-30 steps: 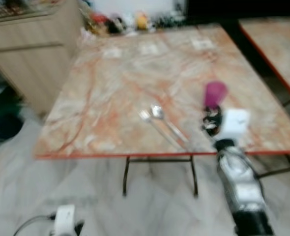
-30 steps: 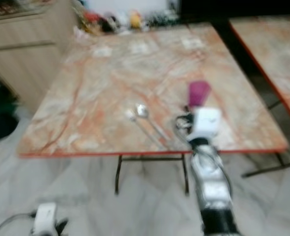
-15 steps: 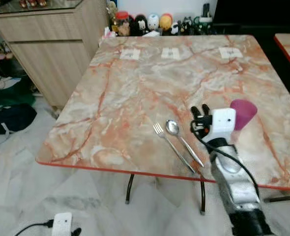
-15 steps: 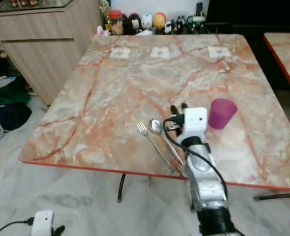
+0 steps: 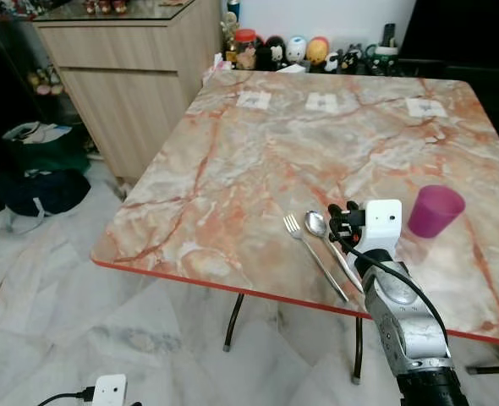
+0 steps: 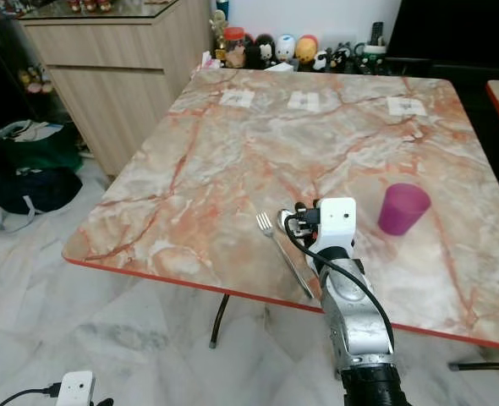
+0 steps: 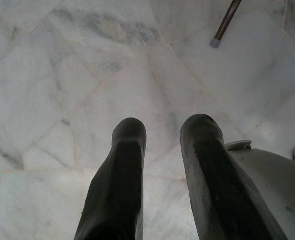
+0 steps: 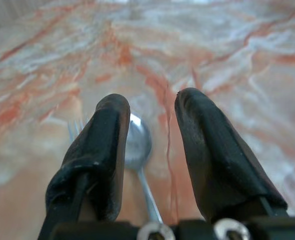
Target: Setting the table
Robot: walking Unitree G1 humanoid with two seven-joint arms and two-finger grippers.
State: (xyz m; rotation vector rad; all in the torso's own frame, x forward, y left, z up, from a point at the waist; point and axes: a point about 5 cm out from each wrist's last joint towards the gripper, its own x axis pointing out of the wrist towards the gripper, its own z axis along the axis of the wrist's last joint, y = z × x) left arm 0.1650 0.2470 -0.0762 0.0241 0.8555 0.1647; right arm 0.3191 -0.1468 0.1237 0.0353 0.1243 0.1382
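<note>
A: From the head cameras, where is the right gripper (image 5: 344,212)?

B: It hangs low over the near part of the marble table (image 5: 258,144), just above the spoon (image 5: 330,246). Its fingers are spread with nothing between them. The fork (image 5: 314,255) lies just to its left, parallel to the spoon, the two nearly touching. The purple cup (image 5: 435,211) stands upright to its right, clearly apart.

A: And the wrist camera on that arm?

B: It gives what the head views cannot: the spoon's shiny bowl (image 8: 137,141) sits below the gap, partly under one black finger (image 8: 103,150), with the handle running back toward the camera. The fork's tines (image 8: 74,129) peek out beyond that finger's outer side. The cup is out of that frame.

A: How do the pieces look?

B: Plain polished steel, long thin handles, lying slantwise with their handle ends toward the red table edge (image 6: 190,282). The cup is a matte magenta tumbler, wider at the rim.

A: The other arm?

B: The left gripper (image 7: 162,132) points at white marble floor tiles (image 7: 62,90), fingers parted, holding nothing. A table leg's foot (image 7: 226,24) shows ahead of it.
</note>
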